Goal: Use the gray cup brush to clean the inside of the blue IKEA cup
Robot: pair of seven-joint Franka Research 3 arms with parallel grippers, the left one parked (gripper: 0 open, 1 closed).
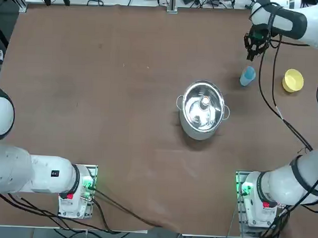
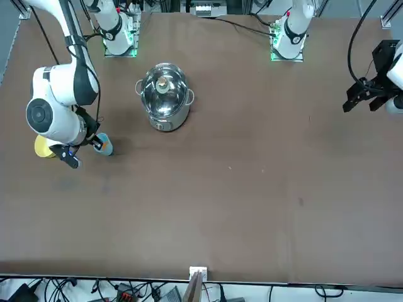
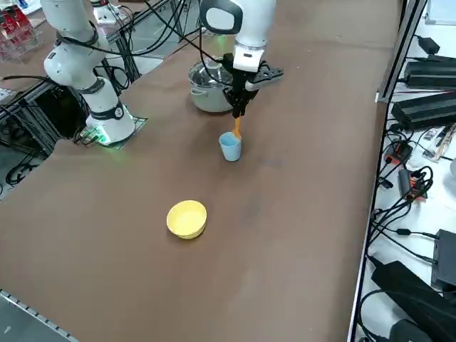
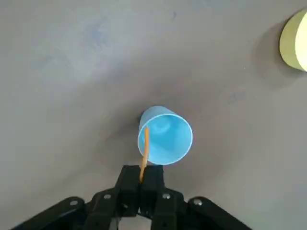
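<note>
The blue IKEA cup (image 4: 165, 136) stands upright on the brown table (image 1: 96, 95), also seen as cup (image 1: 247, 76) and cup (image 3: 230, 147). My right gripper (image 4: 141, 184) hangs above it, shut on the thin orange-tan cup brush (image 4: 144, 153). The brush (image 3: 236, 130) points down from the gripper (image 3: 238, 112), and its lower end sits inside the cup's mouth near one wall. In the top view the gripper (image 1: 252, 49) is just beyond the cup. The brush head is too small to make out.
A small yellow bowl (image 1: 293, 80) sits to the cup's right, also seen as bowl (image 3: 187, 218). A steel pot (image 1: 202, 109) with a knob inside stands mid-table, nearer the robot than the cup. Cables run along the table's far edge.
</note>
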